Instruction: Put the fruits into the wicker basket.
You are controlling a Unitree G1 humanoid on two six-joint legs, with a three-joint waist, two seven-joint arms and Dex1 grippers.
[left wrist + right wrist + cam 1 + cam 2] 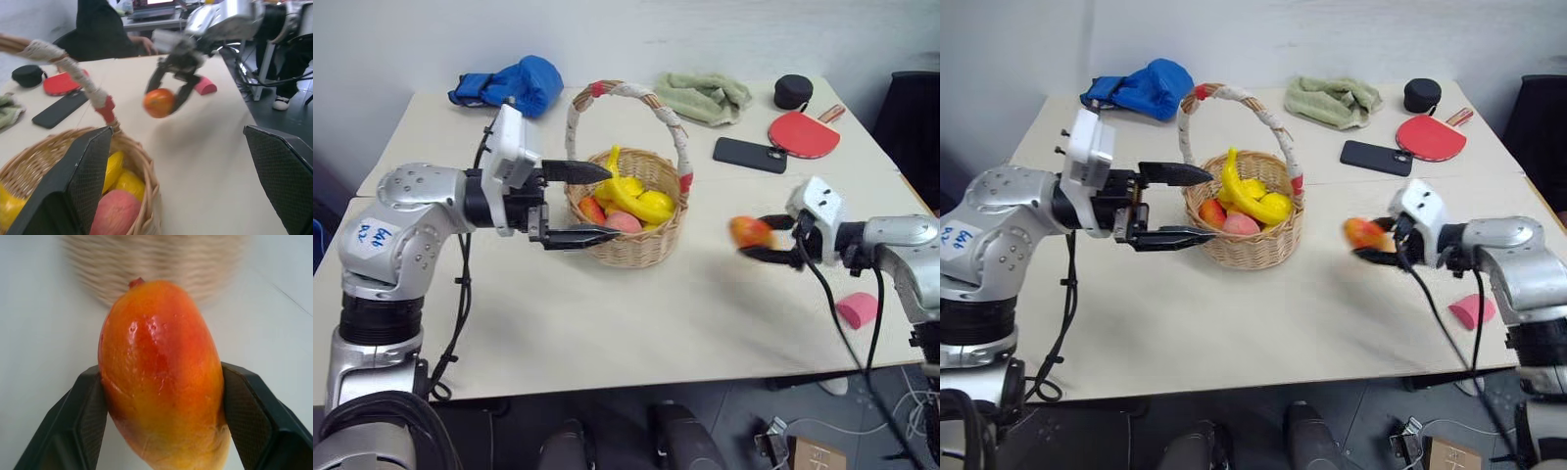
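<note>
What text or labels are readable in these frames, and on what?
White sticker on the left arm: blue handwriting, too scrawled to read.
Same sticker in the right eye view: cut off at the edge, unreadable.
No readable print on the phone, paddle or wicker basket.

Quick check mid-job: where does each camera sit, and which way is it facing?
Head eyes: look forward and down at the table and wicker basket, both arms showing.
Left wrist: along the open left gripper, across the basket to the right gripper.
Right wrist: mango between its fingers, basket behind.
Shared: mango, basket.
</note>
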